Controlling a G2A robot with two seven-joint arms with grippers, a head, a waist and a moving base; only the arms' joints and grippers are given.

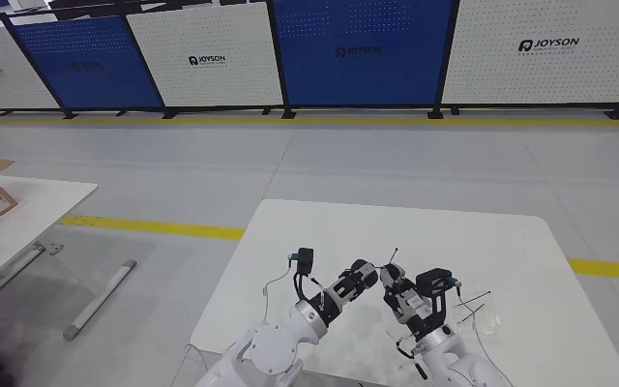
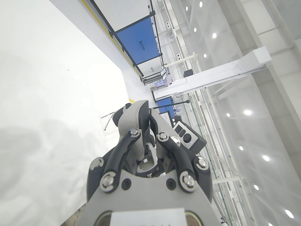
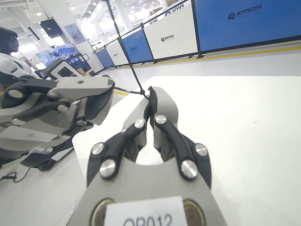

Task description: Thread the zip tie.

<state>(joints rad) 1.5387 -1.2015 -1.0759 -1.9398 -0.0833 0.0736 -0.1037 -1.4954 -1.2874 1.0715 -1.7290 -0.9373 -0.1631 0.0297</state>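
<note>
1. The right gripper [image 3: 149,99] is the reference point. It is held above the white surface [image 3: 235,118], toward the edge nearest the robot's body. In the top view the right gripper [image 1: 389,281] sits over the surface [image 1: 387,223].
2. The right gripper is clenched on the black zip tie [image 3: 142,92]. The strap leaves the right gripper at its fingertips.
3. Just beyond the right gripper's tips the zip tie shows a small dark junction. Two lengths run from this junction.
4. The first length rises steeply away from the right gripper and ends in a thicker block, clear of the surface. The top view shows this raised length of the zip tie [image 1: 392,256] directly above the right gripper.
5. The second length runs sideways from the right gripper to the left gripper [image 3: 110,89].
6. The left gripper [image 2: 147,116] is clenched, pads pressed together, grasping that second length. It stands just beside the right gripper, tip facing tip. In the top view the left gripper [image 1: 368,274] nearly touches the right gripper.
7. The left wrist view shows the zip tie [image 2: 171,104] projecting past the closed pads.
8. Spare zip ties [image 1: 474,305] lie loose on the surface near the right gripper, on the side away from the left gripper. The left wrist view shows these spare zip ties [image 2: 108,116] flat on the surface [image 2: 47,59].
</note>
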